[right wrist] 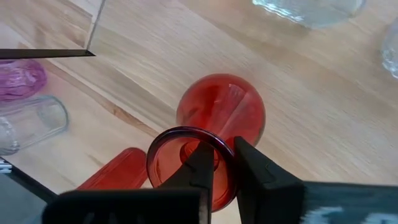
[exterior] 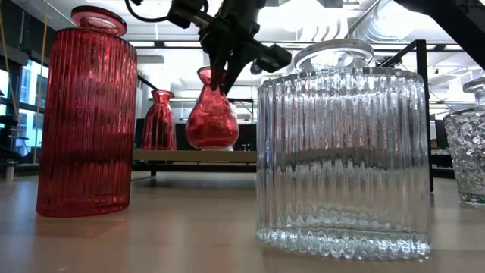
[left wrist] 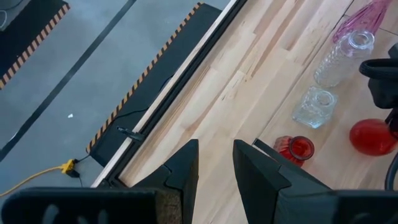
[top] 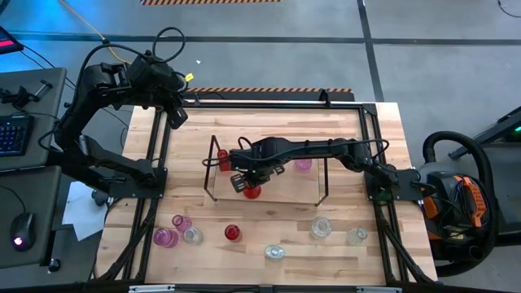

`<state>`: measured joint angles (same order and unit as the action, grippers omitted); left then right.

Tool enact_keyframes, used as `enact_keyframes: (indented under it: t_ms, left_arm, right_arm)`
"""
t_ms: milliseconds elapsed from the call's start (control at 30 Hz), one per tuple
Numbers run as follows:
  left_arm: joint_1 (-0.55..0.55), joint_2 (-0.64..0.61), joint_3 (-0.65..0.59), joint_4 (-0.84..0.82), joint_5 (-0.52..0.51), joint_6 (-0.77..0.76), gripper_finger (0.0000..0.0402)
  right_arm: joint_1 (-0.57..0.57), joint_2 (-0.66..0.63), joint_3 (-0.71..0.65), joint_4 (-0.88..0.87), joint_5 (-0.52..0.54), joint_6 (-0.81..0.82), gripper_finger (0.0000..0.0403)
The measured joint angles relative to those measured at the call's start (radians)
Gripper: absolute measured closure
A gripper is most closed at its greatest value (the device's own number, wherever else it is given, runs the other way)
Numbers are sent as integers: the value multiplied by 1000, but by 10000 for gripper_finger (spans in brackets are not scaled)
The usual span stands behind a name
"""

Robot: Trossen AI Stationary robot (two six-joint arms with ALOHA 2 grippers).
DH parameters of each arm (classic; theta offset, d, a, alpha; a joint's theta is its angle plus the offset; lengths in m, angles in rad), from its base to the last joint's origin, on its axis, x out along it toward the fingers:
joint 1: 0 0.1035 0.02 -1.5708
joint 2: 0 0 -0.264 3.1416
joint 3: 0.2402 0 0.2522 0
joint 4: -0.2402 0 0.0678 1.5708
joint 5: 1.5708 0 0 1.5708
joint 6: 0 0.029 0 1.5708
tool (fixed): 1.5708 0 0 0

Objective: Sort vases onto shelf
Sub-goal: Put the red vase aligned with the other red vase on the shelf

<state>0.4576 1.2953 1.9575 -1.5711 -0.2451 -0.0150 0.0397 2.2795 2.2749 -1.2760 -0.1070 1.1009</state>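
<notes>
A: Is it bright in here?

B: Yes. Long ceiling lights (exterior: 318, 15) glow white behind the glass, and the windows (exterior: 15, 98) far back shine too.

A: Any shiny spots?

B: The big clear vase (exterior: 342, 152) near the low camera sparkles along its ribs. The red bulb vase (right wrist: 219, 121) just under the right wrist's jaws has a pale streak.

A: Shadows?

B: Soft ones on the table (top: 269, 114).

A: Anything fuzzy?

B: The dark fingers (left wrist: 186, 171) close to the left wrist camera look blurry.
</notes>
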Motion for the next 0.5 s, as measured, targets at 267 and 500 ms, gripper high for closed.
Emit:
enact_keyframes:
  t_ms: [267,500]
  left_arm:
    - [0,0,0,0,0,8,312]
    - [0,0,0,0,0,9,312]
  right_arm:
    - [0,0,0,16,1,-6,331]
    - [-1,0,0,34,29,-14,312]
